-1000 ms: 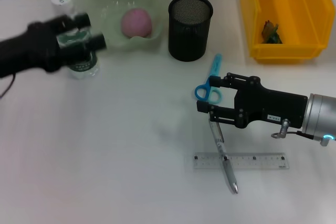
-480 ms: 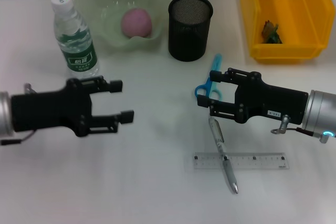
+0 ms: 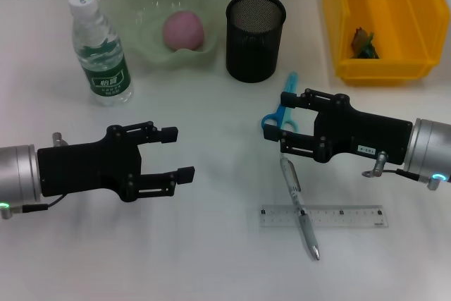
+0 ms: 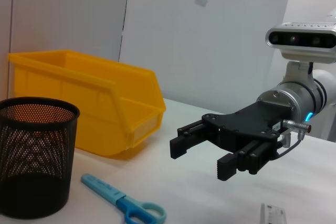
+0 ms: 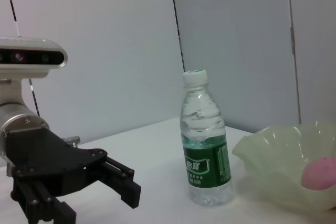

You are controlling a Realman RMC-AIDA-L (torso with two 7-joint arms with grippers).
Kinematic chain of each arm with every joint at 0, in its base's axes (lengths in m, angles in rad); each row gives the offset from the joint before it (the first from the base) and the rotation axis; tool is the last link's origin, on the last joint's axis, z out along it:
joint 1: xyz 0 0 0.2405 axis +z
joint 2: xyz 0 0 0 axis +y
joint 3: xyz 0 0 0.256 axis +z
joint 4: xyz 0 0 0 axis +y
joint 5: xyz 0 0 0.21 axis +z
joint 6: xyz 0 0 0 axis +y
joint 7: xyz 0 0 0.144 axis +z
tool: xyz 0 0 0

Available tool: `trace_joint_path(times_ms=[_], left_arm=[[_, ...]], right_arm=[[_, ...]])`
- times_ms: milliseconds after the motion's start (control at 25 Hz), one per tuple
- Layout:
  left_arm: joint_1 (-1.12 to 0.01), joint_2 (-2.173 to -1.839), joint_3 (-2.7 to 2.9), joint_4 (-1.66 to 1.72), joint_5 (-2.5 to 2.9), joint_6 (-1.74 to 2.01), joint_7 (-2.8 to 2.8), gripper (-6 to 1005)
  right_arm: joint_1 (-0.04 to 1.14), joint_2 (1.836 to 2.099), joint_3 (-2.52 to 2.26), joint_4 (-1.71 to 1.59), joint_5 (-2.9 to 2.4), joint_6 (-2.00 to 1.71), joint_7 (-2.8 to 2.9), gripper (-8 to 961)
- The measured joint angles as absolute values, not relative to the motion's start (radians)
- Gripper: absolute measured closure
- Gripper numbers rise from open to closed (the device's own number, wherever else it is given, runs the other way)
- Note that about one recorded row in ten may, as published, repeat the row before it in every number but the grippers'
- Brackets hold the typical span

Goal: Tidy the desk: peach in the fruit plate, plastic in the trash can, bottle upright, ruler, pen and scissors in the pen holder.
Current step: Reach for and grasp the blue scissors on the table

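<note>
My left gripper [image 3: 166,154] has let go and pulled back, jaws spread; bottle [image 3: 101,48] now upright at desk's far-left edge. Right gripper [image 3: 287,122] open, empty, hovering over scissors [image 3: 280,112]; pen holder [image 3: 255,36] next.

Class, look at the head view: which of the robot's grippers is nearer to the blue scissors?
The right gripper, open, hovers right at the blue scissors, over their handles. The left gripper, also open, is well off to their left above bare table.

White table [image 3: 211,259], upright bottle [image 3: 100,51], fruit plate [image 3: 141,12], pen holder [image 3: 254,37], yellow bin [image 3: 338,33], scissors [image 3: 282,111], pen [image 3: 301,213], ruler [image 3: 352,216]
</note>
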State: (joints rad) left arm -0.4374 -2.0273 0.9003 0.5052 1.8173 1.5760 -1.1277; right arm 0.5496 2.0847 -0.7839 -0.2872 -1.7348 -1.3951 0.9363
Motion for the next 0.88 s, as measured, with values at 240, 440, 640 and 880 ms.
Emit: trace_joint_path(times_ms=[240,440,640,880], left_arm=[[-0.438,-2.030,0.901,0.504,1.817,1.575,-1.127,218],[-0.438,-2.031,0.901,0.502,1.813,1.573,-1.127,218],[-0.437,-2.039,0.893,0.502,1.812,1.566,-1.127,219],[-0.432,-2.045,0.888,0.502,1.811,1.560,-1.127,220]], right_arm=[[0.553,2.085,-0.783,-0.287,-1.735,-1.392,0.935,236],[0.563,2.083,-0.791,-0.327,-1.738,-1.444,1.041,237],[0.565,2.078,-0.811,-0.536,-1.820,-1.498,1.380,237],[0.654,2.061,-0.843,-0.826,-2.111,-1.559,1.905,237]])
